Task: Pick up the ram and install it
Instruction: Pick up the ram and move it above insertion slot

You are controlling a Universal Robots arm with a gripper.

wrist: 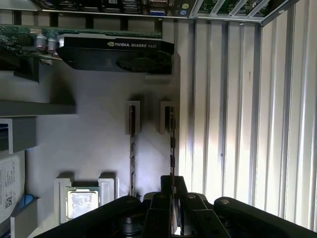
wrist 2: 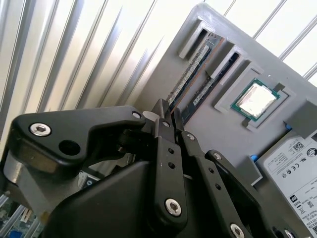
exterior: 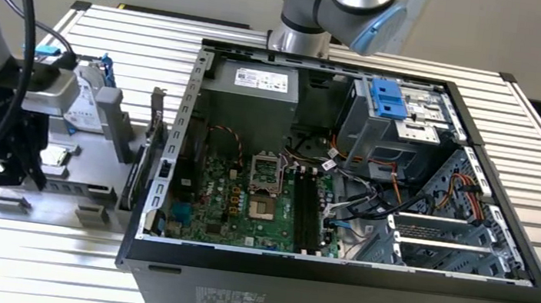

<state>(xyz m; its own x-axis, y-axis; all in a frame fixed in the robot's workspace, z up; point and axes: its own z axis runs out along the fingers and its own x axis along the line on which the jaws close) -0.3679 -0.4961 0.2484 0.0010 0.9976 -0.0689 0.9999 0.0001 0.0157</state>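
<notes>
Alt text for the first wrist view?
The hand holds the end of the ram, which is on edge above a gray holder beside a second stick. A processor chip and black graphics card sit on that holder.

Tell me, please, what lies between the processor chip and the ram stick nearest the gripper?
Between the processor chip and the ram at the gripper lies a second ram stick in its own slot; the first wrist view shows it.
</notes>
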